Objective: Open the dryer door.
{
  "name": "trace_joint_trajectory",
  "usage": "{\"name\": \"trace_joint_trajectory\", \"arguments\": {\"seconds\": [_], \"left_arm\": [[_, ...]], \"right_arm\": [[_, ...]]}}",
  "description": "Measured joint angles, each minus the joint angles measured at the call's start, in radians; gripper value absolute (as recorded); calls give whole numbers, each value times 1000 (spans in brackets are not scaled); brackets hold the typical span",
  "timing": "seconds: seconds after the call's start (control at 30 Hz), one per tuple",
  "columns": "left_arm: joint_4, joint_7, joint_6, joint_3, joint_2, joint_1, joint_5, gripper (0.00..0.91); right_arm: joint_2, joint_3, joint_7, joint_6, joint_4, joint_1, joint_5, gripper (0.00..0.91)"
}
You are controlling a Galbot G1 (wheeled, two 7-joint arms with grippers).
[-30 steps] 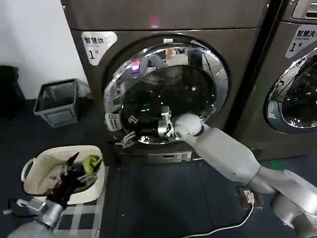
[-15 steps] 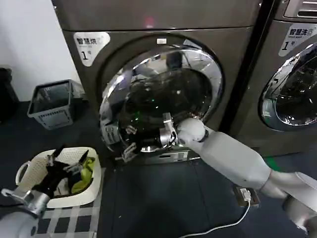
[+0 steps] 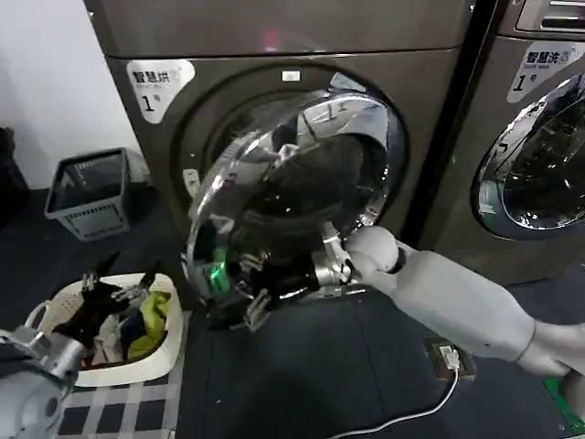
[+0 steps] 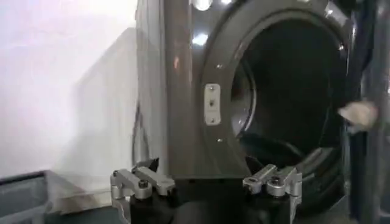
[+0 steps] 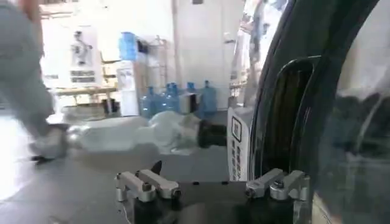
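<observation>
The dryer door [image 3: 302,197], round with a chrome rim and dark glass, stands partly swung out from the dryer's front [image 3: 183,119]. My right gripper [image 3: 247,293] is at the door's lower free edge, open, with its fingers astride the rim. In the right wrist view the gripper [image 5: 210,179] is spread wide, and the rim with its white sticker [image 5: 239,143] runs beside one finger. My left gripper [image 3: 101,293] hangs open over the laundry basket [image 3: 169,357]. The left wrist view, past that gripper [image 4: 204,176], shows the dark drum opening [image 4: 286,91] and the latch plate [image 4: 211,103].
A grey slatted bin [image 3: 87,192] stands by the wall at the left. A second machine with its own round door [image 3: 530,165] is at the right. A white cable and plug block [image 3: 448,357] lie on the dark floor under my right arm.
The door has swung outward from nearly shut to partly open. My right gripper came toward me and lower with its free edge. The left gripper stayed over the basket.
</observation>
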Motion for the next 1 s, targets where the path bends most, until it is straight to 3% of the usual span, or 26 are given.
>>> {"name": "trace_joint_trajectory", "arguments": {"seconds": [0.5, 1.0], "left_arm": [[48, 90, -52, 191, 158, -134, -27, 907], [28, 156, -78, 468, 174, -321, 40, 907]], "right_arm": [[-150, 49, -182, 0, 56, -67, -12, 907], [-289, 155, -259, 32, 55, -170, -76, 907]]}}
